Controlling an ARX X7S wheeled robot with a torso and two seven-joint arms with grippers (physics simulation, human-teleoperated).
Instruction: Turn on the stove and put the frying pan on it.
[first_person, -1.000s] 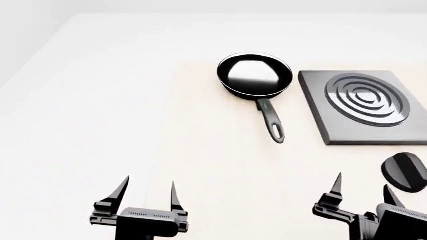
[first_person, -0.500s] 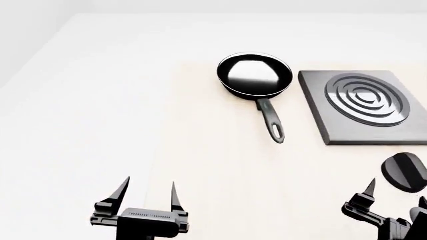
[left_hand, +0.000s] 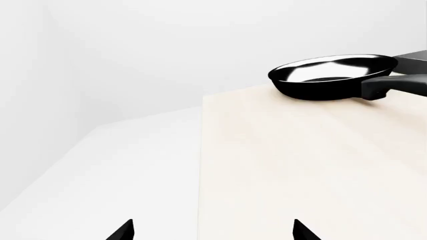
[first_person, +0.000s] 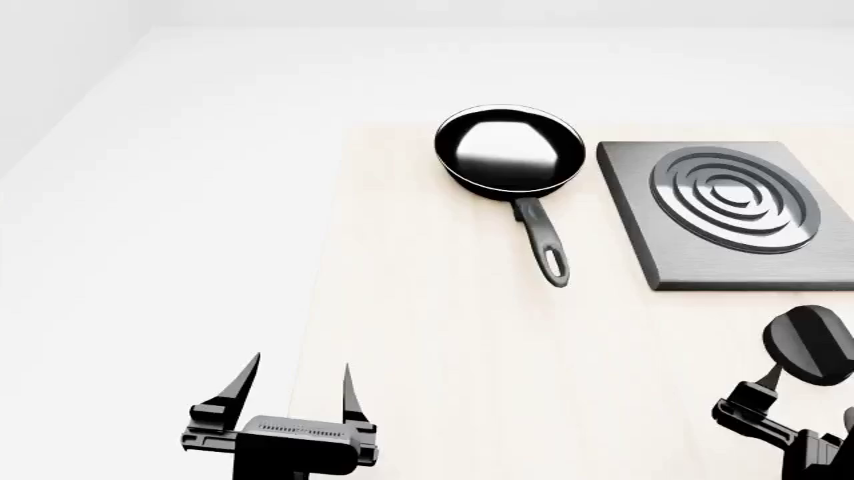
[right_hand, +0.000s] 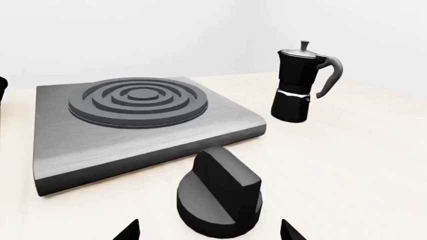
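Black pan (first_person: 510, 149) beside grey stove (first_person: 727, 212)

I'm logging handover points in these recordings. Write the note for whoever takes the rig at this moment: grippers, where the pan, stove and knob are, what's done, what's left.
Left gripper: open, empty, low over the table, well short of the frying pan.
Right gripper: open, empty, lined up on the knob, fingertips either side, not touching.
Frying pan: on the table beside the stove, handle toward the robot.
Stove: burner bare; moka pot stands beyond it.
Done: nothing visible; right arm approaching the knob.
Left: grip and turn the knob, then lift the pan onto the burner.
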